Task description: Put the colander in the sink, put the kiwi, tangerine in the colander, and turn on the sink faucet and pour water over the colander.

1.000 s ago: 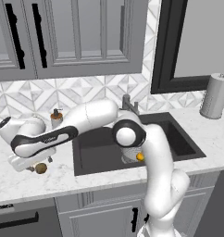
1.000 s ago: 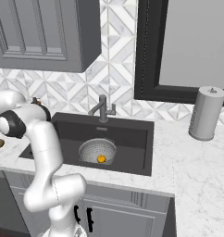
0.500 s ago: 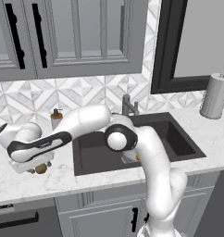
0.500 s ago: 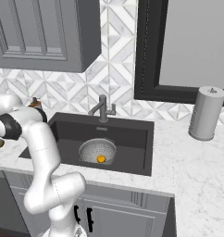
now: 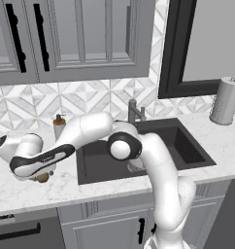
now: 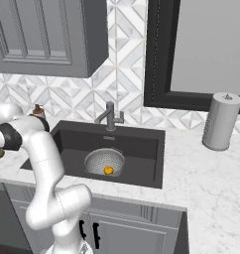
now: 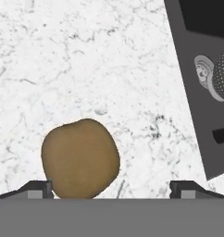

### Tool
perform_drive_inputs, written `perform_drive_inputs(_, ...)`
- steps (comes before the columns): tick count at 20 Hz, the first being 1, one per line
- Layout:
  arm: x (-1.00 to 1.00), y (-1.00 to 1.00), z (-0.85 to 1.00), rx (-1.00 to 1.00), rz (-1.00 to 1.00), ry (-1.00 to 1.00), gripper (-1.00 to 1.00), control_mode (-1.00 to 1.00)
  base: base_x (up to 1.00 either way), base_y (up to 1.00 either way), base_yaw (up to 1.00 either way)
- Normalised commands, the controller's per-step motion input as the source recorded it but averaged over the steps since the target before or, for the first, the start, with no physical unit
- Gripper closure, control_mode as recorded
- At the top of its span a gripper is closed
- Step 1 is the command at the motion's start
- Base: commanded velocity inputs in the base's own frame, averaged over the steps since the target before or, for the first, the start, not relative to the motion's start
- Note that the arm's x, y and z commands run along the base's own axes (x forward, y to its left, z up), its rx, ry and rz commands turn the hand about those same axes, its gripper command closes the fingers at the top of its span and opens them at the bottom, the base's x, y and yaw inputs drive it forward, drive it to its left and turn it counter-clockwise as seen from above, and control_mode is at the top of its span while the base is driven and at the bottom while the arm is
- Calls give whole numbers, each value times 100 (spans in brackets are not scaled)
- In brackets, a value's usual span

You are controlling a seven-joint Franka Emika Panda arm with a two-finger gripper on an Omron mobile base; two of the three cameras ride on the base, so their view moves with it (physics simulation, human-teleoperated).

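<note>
Hovering with fingers spread wide, the tool (image 7: pixel 111 187) hangs over the brown oval kiwi (image 7: pixel 80 159) lying on the white marble counter (image 7: pixel 86 69), well apart from the dark grey sink (image 7: pixel 197 69); its long axis is hard to tell.

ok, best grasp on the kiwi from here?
Across the middle of the kiwi, straight down from above. It lies alone on the marble counter, left of the sink, rounded with bare sides. The open gripper already straddles it, though off-centre toward one fingertip; recentre before closing.

Matt brown kiwi (image 7: pixel 80 159) on glossy veined white marble counter (image 7: pixel 86 60).
</note>
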Motion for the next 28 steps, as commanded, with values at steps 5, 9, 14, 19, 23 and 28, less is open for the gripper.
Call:
perform_drive_inputs(5,22,0,-25,0,0,-4,-100,-100,0,0,0)
perform_drive_inputs(9,22,3,-14,0,0,-1,-100,-100,0,0,0)
perform_drive_inputs(14,0,0,-36,0,0,-3,-100,-100,0,0,0)
perform_drive_inputs(19,-2,-5,-57,0,0,-4,-100,-100,0,0,0)
perform_drive_inputs(23,-27,-58,-78,1,0,-7,-100,-100,0,0,0)
perform_drive_inputs(28,-42,-76,-70,5,0,-8,100,-100,0,0,0)
